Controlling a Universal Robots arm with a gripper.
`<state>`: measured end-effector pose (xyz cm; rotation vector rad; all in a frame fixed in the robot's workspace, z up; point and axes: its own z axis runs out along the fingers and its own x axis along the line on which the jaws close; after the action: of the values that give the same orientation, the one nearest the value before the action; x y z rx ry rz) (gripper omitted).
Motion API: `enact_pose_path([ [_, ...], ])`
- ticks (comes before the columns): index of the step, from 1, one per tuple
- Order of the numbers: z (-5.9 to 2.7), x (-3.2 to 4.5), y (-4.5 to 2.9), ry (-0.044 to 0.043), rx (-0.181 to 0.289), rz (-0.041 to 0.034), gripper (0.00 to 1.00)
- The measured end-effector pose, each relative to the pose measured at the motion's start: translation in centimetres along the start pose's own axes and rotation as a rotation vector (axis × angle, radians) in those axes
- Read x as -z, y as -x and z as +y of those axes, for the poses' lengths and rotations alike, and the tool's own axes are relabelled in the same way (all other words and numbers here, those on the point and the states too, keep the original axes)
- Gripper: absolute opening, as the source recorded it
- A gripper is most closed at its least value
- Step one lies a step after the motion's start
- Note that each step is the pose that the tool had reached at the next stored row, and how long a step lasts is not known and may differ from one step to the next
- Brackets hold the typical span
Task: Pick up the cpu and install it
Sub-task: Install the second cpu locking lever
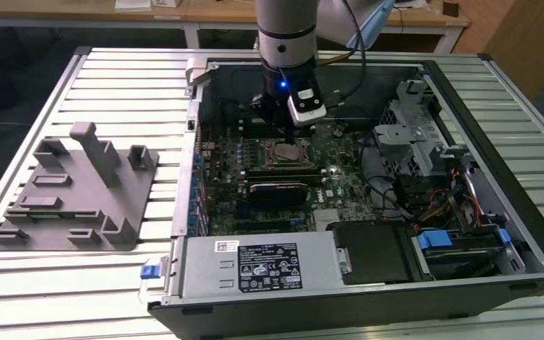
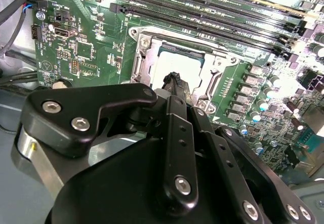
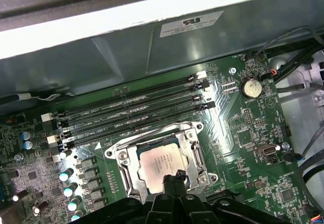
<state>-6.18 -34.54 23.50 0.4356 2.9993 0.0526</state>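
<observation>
The cpu (image 3: 160, 160) lies flat inside the metal-framed motherboard socket (image 3: 123, 158), its silvery top facing up. The socket frame is open around it. The chip also shows as a pale square (image 2: 172, 62) in the second wrist view and as a small grey patch (image 1: 286, 154) in the exterior view. My gripper (image 3: 172, 177) hangs just above the chip's near edge, fingertips drawn together with nothing between them. In the second wrist view the gripper (image 2: 174, 79) points down at the socket.
The open computer case (image 1: 499, 92) lies on a slatted metal table (image 1: 26, 127). Memory slots (image 3: 136, 105) run beside the socket. A grey plastic fixture block (image 1: 74, 191) stands on the exterior view's left. A power supply (image 1: 253, 265) and drive cage (image 1: 423, 134) crowd the case.
</observation>
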Motion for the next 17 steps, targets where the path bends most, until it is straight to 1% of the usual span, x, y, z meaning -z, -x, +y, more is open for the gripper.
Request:
enact_pose_path([
  [3,-0.06,0.00,0.02,0.0000,0.000,0.0001,0.11],
  [6,-0.33,0.01,0.10,0.0002,0.000,0.0001,0.11],
  [17,-1.80,0.04,0.53,0.0007,0.000,0.0003,0.11],
])
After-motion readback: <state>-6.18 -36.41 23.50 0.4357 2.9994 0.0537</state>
